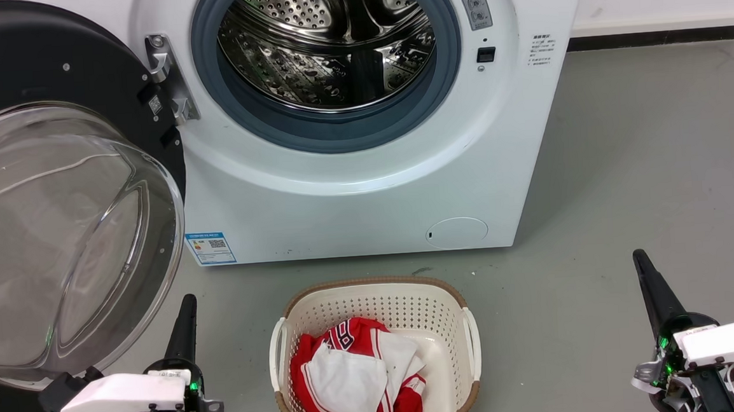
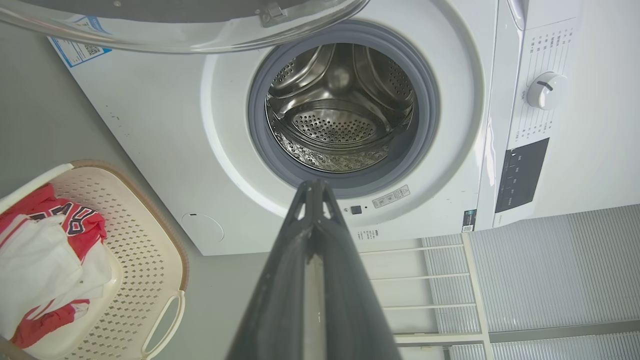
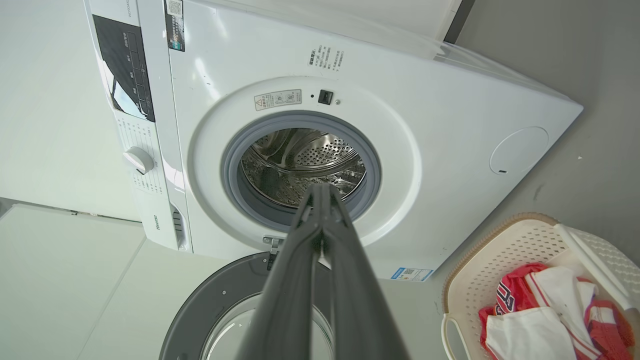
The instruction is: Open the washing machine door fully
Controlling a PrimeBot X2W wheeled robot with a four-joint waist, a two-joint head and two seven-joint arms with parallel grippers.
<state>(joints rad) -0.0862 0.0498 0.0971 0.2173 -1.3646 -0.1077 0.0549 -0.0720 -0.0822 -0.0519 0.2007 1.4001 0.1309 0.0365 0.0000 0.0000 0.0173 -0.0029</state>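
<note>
The door (image 1: pixel 66 186), a glossy black disc with a clear domed glass centre, stands swung wide open, just ahead and to the left of the left end effector (image 1: pixel 188 301).

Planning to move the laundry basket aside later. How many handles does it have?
2. The basket has a left handle and a right handle, white loops on opposite sides of its rim in the head view. The rim between them looks plain, so none seems hidden.
</note>
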